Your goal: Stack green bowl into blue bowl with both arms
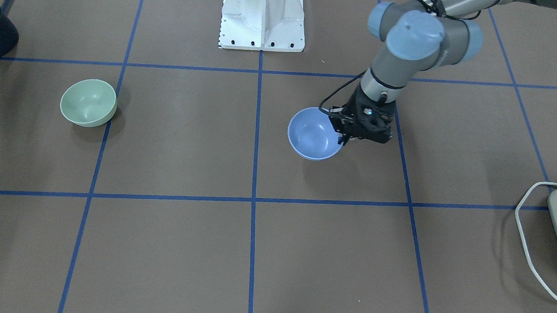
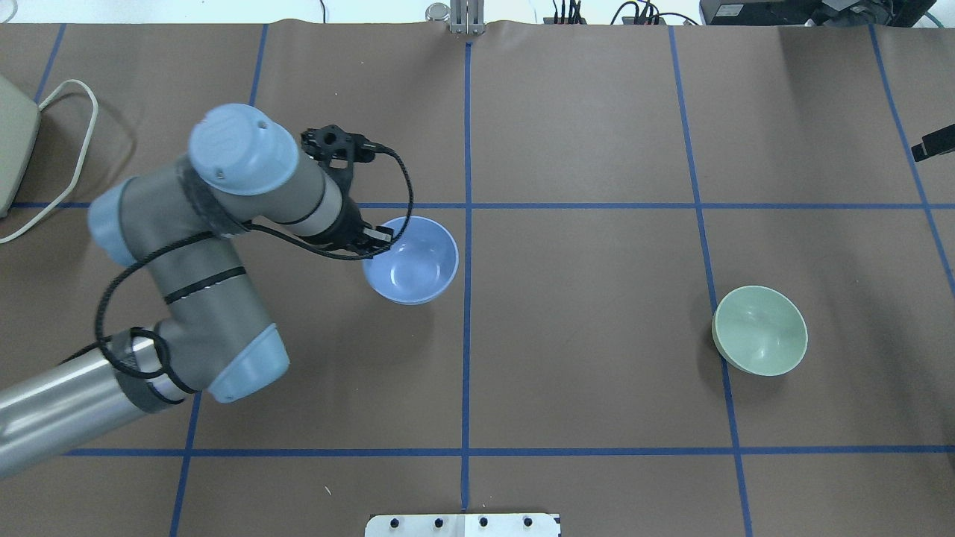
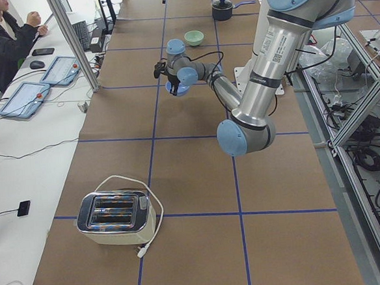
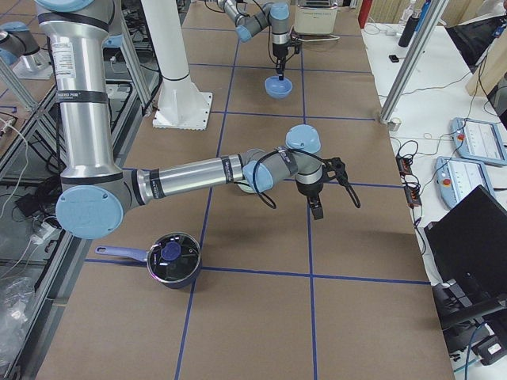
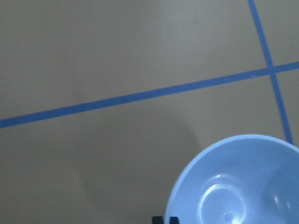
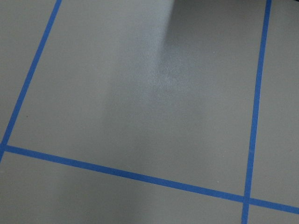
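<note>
The blue bowl [image 1: 311, 137] is near the table's middle, also shown in the overhead view [image 2: 414, 261] and the left wrist view [image 5: 238, 186]. My left gripper [image 1: 343, 137] is shut on the blue bowl's rim on the side nearest my left arm. The bowl hangs above the table. The green bowl [image 1: 88, 102] stands upright and alone on my right half [image 2: 759, 330]. My right gripper [image 4: 317, 207] hangs over bare table, apart from the green bowl; I cannot tell if it is open or shut.
A toaster [image 3: 117, 216] with a white cord stands at the table's left end. A dark lidded pot [image 4: 173, 259] stands at the right end. The white pedestal [image 1: 263, 17] is at the robot's side. Blue tape lines grid the brown table.
</note>
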`<state>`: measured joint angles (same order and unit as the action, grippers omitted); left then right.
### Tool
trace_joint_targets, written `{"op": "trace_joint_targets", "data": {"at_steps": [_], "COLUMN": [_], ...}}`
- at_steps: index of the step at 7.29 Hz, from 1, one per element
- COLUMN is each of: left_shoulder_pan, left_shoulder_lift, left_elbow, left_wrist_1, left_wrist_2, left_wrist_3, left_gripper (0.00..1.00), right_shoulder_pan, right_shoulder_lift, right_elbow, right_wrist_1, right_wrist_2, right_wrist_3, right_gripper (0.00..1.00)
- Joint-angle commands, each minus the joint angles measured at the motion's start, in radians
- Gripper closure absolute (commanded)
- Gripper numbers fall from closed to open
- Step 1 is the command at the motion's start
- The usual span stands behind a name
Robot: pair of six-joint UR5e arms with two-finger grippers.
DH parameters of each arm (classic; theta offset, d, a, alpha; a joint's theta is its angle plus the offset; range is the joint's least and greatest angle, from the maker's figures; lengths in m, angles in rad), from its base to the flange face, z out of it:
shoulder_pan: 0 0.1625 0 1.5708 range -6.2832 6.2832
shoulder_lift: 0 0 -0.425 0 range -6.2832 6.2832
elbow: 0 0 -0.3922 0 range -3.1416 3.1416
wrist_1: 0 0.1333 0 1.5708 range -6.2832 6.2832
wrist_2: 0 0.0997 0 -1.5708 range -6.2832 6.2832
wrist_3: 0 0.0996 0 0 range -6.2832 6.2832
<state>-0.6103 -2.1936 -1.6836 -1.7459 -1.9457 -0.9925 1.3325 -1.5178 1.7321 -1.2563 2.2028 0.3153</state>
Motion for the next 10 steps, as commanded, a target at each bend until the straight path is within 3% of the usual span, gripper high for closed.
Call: {"op": "trace_joint_targets", "data": {"at_steps": [1, 6, 7, 9, 10], "left_shoulder_pan": [0.063, 0.11, 0.112, 0.112, 0.109], "left_shoulder_lift": [-0.095, -0.103, -0.103, -0.1, -0.098], "left_elbow": [0.096, 0.149, 0.156, 0.147, 0.127], "left_wrist_1": [-0.001, -0.073, -0.086, -0.095, -0.096], "left_wrist_2": [0.065, 0.122, 0.122, 0.137, 0.139], "left_wrist_3": [-0.032, -0.031, -0.029, -0.029, -0.028], "left_gripper": [1.0, 0.99, 0.85, 0.02, 0.01], "right_shoulder_pan": [0.001, 0.001, 0.001, 0.001, 0.001], "right_shoulder_lift": [-0.002, -0.002, -0.002, -0.002, -0.002], "right_elbow": [0.0, 0.001, 0.001, 0.001, 0.0], "right_wrist_1": [0.0, 0.0, 0.0, 0.0, 0.0], "right_wrist_2": [0.0, 0.002, 0.002, 0.003, 0.006], "right_wrist_3": [0.002, 0.004, 0.004, 0.004, 0.004], "right_gripper": [0.0, 0.0, 0.0, 0.0, 0.0]}}
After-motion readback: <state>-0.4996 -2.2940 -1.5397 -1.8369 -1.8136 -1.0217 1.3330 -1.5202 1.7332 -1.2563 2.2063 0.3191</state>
